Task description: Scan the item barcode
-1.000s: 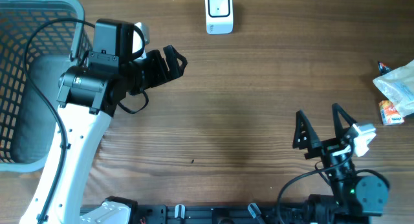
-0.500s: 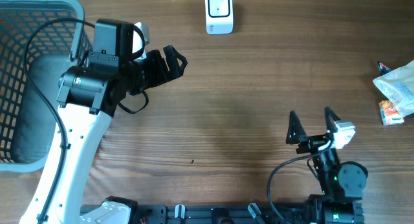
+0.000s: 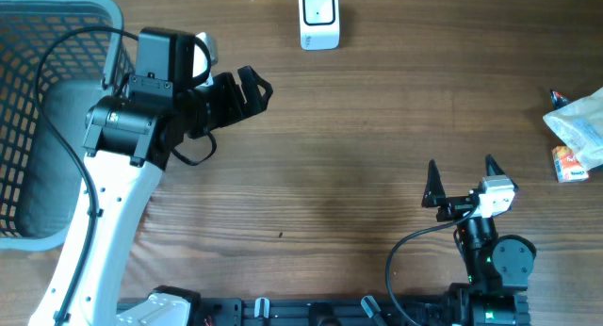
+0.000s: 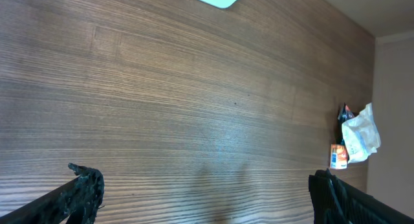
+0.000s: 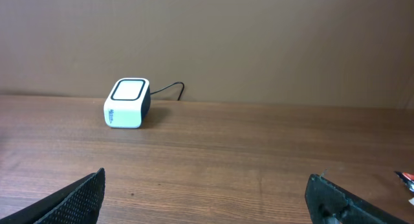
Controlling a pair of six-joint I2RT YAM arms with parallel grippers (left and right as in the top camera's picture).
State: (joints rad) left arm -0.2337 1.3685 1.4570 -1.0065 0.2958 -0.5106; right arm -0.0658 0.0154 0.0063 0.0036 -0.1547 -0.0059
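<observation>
A clear plastic packet [image 3: 582,126] and a small orange-and-white item [image 3: 568,164] lie at the table's right edge; both also show in the left wrist view, the packet [image 4: 359,136] above the small item [image 4: 337,156]. The white barcode scanner [image 3: 319,17] stands at the far middle and shows again in the right wrist view [image 5: 127,102]. My left gripper [image 3: 247,93] hovers open over the left part of the table, nothing between its fingers [image 4: 202,180]. My right gripper [image 3: 462,170] stands open near the front right, empty [image 5: 206,182], facing the scanner.
A blue-grey mesh basket [image 3: 58,6] fills the far left corner, with a dark grey shape [image 3: 47,166] inside. The left arm's white link runs down to the front edge. A cable trails from the scanner's back [image 5: 169,88].
The right gripper has drawn back and a little left, tilting more upright. The left arm has not moved. Both grippers stay open.
</observation>
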